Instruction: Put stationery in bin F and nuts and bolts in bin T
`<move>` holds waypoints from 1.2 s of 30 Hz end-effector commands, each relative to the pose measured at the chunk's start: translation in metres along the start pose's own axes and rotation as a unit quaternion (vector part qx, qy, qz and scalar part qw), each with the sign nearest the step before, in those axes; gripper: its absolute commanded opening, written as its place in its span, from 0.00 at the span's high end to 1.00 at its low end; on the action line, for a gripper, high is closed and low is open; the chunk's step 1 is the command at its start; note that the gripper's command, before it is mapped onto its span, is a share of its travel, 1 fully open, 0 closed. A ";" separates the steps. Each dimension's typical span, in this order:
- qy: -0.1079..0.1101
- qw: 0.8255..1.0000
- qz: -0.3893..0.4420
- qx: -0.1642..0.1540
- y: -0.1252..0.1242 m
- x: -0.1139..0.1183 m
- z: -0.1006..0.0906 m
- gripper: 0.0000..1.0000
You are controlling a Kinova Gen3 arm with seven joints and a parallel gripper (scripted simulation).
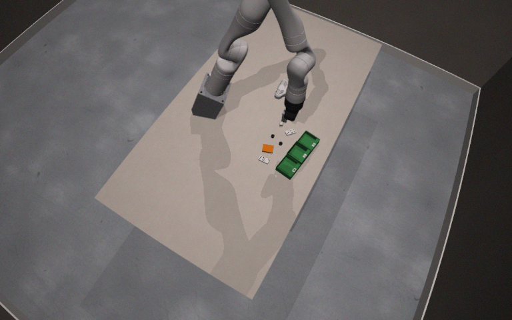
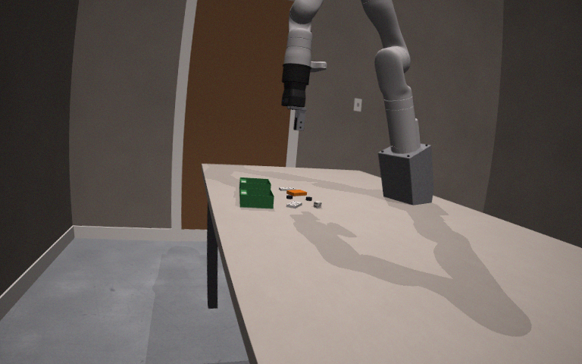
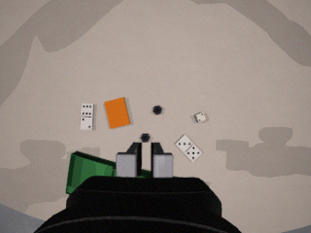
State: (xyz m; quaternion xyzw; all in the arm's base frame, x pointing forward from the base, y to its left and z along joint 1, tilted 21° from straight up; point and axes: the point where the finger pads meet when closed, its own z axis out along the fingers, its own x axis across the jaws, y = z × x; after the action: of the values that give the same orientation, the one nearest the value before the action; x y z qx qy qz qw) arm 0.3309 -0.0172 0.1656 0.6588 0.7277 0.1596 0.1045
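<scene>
Nine small items share the table

Three green bins (image 1: 298, 155) in a row, two dominoes (image 1: 290, 132), two black nuts (image 1: 271, 135), one orange eraser (image 1: 267, 148) and one die (image 3: 200, 116).

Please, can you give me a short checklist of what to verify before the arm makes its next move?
1. Gripper holds nothing: ok, nothing shows between its fingers.
2. Gripper hangs well above the table: ok.
3. Orange pad and black nuts lie on the table, apart from each other: ok.
4. Green bins stand upright on the table: ok.
5. Which bin is F and which is T: cannot tell, the labels are too small.
6. Fingers wide enough for the orange pad: not ok, they likely must open first.
</scene>
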 end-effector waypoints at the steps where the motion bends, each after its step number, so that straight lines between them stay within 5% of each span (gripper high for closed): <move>1: 0.008 1.000 -0.007 0.007 0.001 0.002 0.007 0.69; 8: 0.009 0.983 -0.181 0.005 0.028 -0.033 0.045 0.69; 16: 0.010 0.928 -0.373 0.003 0.059 -0.072 0.088 0.69; 18: 0.010 0.928 -0.373 0.003 0.059 -0.072 0.088 0.69; 25: 0.010 0.849 -0.528 0.001 0.085 -0.106 0.125 0.69; 33: 0.010 0.727 -0.687 -0.001 0.085 -0.106 0.125 0.69; 35: 0.010 0.727 -0.687 -0.001 0.085 -0.106 0.125 0.69; 36: 0.010 0.710 -0.705 -0.001 0.085 -0.106 0.125 0.69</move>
State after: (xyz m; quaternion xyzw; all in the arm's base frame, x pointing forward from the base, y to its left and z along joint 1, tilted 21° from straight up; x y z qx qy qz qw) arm 0.4682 -0.1007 0.0771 -0.0325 0.9816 0.0459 0.1822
